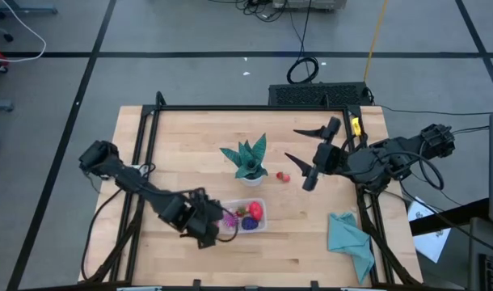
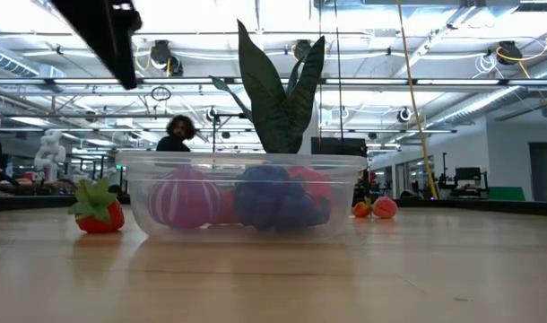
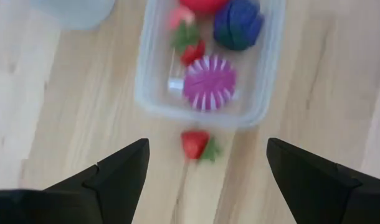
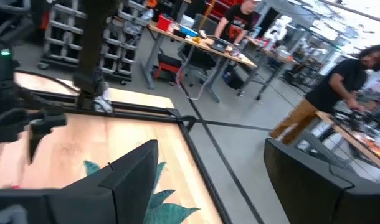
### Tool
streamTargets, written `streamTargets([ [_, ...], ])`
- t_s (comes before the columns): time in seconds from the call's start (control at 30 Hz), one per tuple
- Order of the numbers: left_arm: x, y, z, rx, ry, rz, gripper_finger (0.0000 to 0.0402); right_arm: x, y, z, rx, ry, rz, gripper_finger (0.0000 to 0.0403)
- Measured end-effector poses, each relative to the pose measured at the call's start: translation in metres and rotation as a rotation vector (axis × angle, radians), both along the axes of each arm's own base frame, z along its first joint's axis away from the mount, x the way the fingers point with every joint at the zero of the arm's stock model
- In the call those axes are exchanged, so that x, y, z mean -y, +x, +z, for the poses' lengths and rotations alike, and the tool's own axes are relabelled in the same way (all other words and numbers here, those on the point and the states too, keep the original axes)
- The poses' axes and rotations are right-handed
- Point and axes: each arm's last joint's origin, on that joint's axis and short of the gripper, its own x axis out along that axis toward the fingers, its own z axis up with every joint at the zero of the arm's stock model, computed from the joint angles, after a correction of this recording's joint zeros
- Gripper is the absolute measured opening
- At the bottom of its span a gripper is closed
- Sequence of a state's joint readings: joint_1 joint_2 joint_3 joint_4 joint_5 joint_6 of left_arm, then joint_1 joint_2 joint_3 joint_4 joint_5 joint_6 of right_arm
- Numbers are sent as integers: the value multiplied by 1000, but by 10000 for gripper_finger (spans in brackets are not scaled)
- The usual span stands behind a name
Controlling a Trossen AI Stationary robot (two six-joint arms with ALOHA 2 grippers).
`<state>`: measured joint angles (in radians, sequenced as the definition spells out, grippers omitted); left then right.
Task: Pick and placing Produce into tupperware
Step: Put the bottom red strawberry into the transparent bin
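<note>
I see the container (image 1: 248, 217) at six o'clock of the plant (image 1: 248, 162), holding a pink ball (image 3: 209, 82), with a strawberry (image 3: 196, 144) just outside. My left gripper (image 3: 205, 171) hangs over that strawberry, spread wide and empty. My right gripper (image 1: 303, 155) is raised at three o'clock, partly open, holding nothing.

The high view is looking straight down on the whole table (image 1: 311, 234). The low view is sitting at tabletop height, close to the tub (image 2: 247, 199), facing the room. The left wrist view is looking down at the same tub (image 3: 202, 68). The right wrist view is facing across the table's edge (image 4: 196, 134) into the room.
</note>
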<state>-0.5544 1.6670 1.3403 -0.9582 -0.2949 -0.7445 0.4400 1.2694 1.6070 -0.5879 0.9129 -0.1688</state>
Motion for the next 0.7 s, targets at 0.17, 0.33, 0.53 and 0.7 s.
streamTargets([
  [0.17,10,-9,-24,-5,-31,50,331,-1,1,0,10,29,29,281],
  [0.33,6,-13,-38,-12,-17,88,331,-1,1,0,15,38,27,281],
  [0.53,-3,-18,-55,-48,12,129,331,-1,1,0,15,38,26,281],
  [0.7,-8,-19,-64,-50,8,157,331,-1,1,0,14,37,26,281],
])
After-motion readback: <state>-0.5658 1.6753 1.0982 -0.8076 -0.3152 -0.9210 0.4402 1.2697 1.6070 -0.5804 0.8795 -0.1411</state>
